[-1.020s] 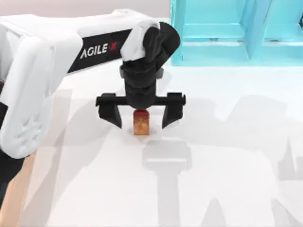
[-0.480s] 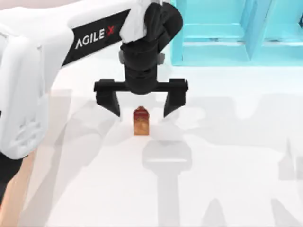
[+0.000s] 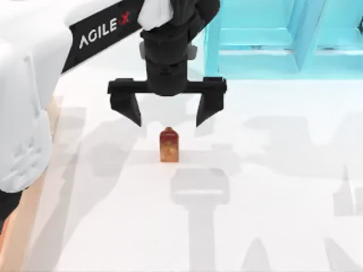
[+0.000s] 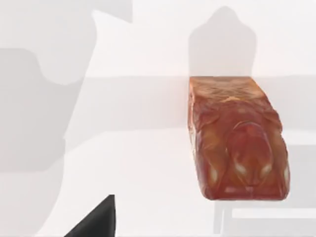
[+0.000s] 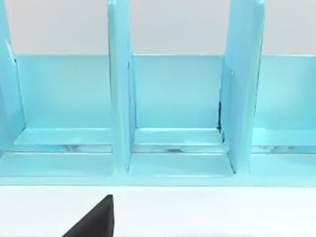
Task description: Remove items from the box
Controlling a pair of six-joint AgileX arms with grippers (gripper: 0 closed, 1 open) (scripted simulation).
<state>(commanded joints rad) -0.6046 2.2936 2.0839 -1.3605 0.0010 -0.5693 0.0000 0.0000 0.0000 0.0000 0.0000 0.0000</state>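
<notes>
The amber carved block stands upright on the white worktop [image 3: 272, 187], out of any box; the left tool [image 3: 168, 115] hangs just beyond it on the teal shelf unit's [image 3: 266, 39] side, fingers spread wide and holding nothing; the block lies on the centreline between them but outside their gap; its long axis is vertical; the left arm is clearly the nearer; the right wrist view faces the shelf compartments.

One carved block, one shelf unit [image 3: 283, 37]
</notes>
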